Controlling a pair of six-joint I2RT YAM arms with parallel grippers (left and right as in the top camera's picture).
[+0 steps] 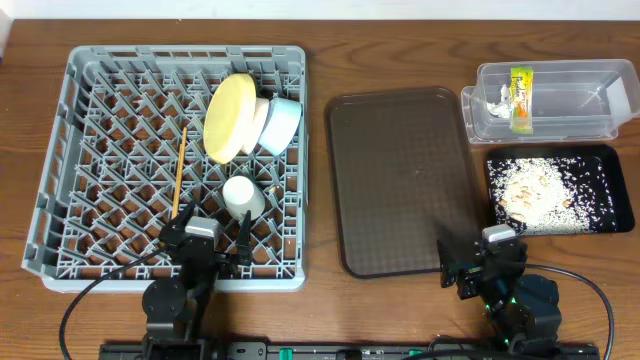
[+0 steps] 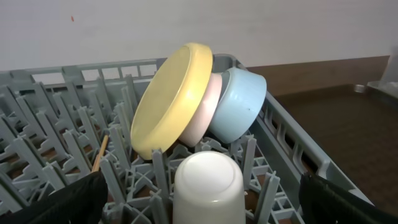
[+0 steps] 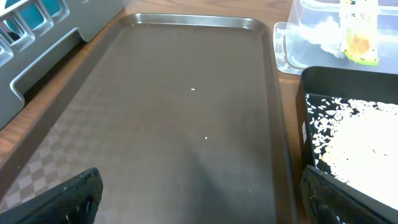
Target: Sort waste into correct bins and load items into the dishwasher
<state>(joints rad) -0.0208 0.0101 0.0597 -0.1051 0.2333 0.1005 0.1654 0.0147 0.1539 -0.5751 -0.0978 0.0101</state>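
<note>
Your left gripper (image 1: 207,240) stands spread wide and empty at the dish rack's (image 1: 100,150) near edge. Your right gripper (image 1: 482,262), equally spread, holds nothing at the brown serving tray's (image 3: 174,112) near end. The left wrist view shows the white cup (image 2: 207,186) closed end up. Beyond it the yellow plate (image 2: 174,99), pink bowl (image 2: 204,115) and blue bowl (image 2: 239,102) stand on edge, leaning together. Overhead shows the chopsticks (image 1: 180,170), lying lengthwise near to far, and the rice scraps (image 1: 535,190) in the black tray (image 1: 600,160). Farthest, the wrapper (image 1: 520,97) and tissue (image 1: 497,100) lie in the clear tub (image 1: 590,75).

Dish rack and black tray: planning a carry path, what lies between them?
The dark brown serving tray, nearly bare, flanked by strips of wooden table; the overhead view shows it.
</note>
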